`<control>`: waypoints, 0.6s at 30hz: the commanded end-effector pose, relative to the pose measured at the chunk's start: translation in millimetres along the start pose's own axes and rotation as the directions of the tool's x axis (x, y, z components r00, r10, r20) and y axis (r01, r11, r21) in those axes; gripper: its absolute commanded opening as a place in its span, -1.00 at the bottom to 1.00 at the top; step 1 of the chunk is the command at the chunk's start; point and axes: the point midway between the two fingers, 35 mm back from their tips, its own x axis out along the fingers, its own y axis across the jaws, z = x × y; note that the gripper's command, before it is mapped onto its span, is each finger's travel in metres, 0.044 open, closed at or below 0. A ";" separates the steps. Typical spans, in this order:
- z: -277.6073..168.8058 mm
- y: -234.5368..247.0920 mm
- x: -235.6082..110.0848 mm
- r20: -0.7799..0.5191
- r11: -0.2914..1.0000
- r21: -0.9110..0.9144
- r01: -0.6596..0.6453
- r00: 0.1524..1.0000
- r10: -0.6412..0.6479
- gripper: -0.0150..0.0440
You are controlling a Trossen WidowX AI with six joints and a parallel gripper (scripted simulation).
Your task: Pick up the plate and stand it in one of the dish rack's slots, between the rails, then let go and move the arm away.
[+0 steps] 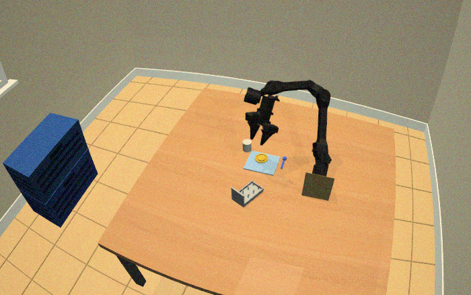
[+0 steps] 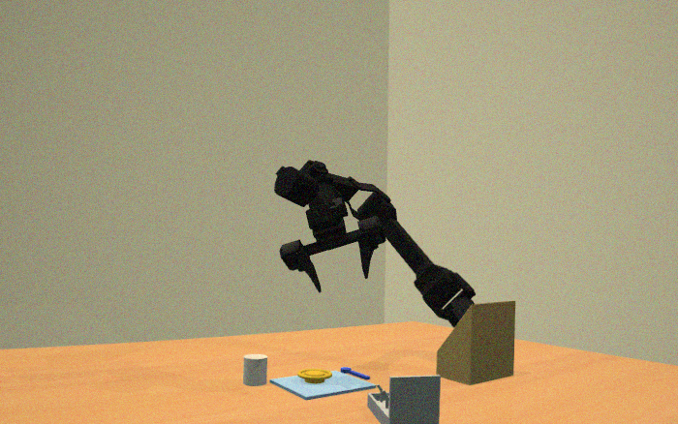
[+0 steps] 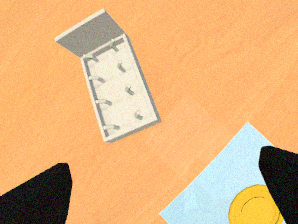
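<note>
A small yellow plate [image 1: 261, 158] [image 2: 314, 375] [image 3: 254, 212] lies flat on a light blue mat [image 1: 258, 166] [image 2: 299, 386] [image 3: 206, 209] in the middle of the table. The grey dish rack [image 1: 247, 192] [image 2: 407, 400] [image 3: 119, 90] stands on the table in front of the mat, with one tall end wall and rows of pegs. My gripper [image 1: 260, 137] [image 2: 341, 280] [image 3: 168, 167] is open and empty. It hangs high above the table over the plate and mat, fingers pointing down. In the wrist view the right finger covers part of the plate's edge.
A grey cylinder cup [image 1: 247, 145] [image 2: 255, 369] stands left of the mat. A blue spoon [image 1: 283, 161] [image 2: 354, 372] lies right of the mat. The arm's olive base block [image 1: 317, 186] [image 2: 477, 345] stands to the right. A blue cabinet [image 1: 48, 166] stands on the floor far left.
</note>
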 end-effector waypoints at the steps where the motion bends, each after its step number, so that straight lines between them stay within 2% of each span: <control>1: -10.7 -11.7 12.2 -0.063 0.994 0.100 0.052 0.997 -0.046 0.86; 9: -35.3 -36.4 29.6 -0.185 0.935 0.299 0.193 0.972 -0.141 0.86; 18: -64.6 -60.6 45.5 -0.327 0.799 0.471 0.374 0.915 -0.236 0.86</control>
